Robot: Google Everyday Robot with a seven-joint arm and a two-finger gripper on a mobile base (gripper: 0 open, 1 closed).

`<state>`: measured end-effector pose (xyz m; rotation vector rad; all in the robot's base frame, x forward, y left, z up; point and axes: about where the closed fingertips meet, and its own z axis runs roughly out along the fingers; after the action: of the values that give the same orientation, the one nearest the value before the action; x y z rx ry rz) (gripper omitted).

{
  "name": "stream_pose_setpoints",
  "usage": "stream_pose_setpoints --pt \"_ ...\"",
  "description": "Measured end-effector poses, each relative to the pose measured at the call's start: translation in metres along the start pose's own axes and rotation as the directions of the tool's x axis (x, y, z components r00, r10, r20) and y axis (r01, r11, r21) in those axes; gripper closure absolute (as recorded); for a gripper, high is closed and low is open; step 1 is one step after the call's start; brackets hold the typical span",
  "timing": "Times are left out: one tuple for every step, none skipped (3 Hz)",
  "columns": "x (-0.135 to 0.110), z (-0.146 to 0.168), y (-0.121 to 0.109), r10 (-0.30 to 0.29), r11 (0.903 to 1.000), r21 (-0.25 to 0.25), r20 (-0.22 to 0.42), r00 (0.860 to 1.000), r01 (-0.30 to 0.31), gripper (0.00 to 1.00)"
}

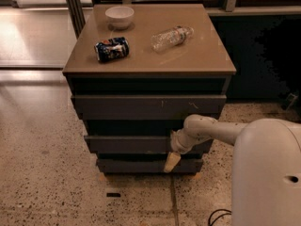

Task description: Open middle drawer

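Note:
The middle drawer (pixel 127 144) is the dark flat front between a larger top drawer (pixel 141 106) and a shorter bottom drawer (pixel 136 165) of the cabinet. My gripper (pixel 171 161) hangs from the white arm (pixel 207 131) that reaches in from the right. It sits at the middle drawer's lower edge, right of centre, with its tan tip down in front of the bottom drawer. The middle drawer's inside is hidden.
On the cabinet top (pixel 197 55) lie a white bowl (pixel 119 16), a crushed blue can (pixel 112 49) and a clear plastic bottle (pixel 172 36) on its side. My white body (pixel 268 173) fills the lower right. Speckled floor (pixel 47 173) lies to the left and in front.

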<state>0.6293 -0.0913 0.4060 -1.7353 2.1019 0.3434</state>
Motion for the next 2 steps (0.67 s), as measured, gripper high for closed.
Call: stream_pose_setpoints --pt "-0.0015 -0.013 0.0296 0.035 0.996 -0.082 0.011 0.999 -0.034 0.0" --pt "-0.0015 -0.013 0.0296 0.035 0.996 -0.082 0.011 0.999 -0.034 0.0"
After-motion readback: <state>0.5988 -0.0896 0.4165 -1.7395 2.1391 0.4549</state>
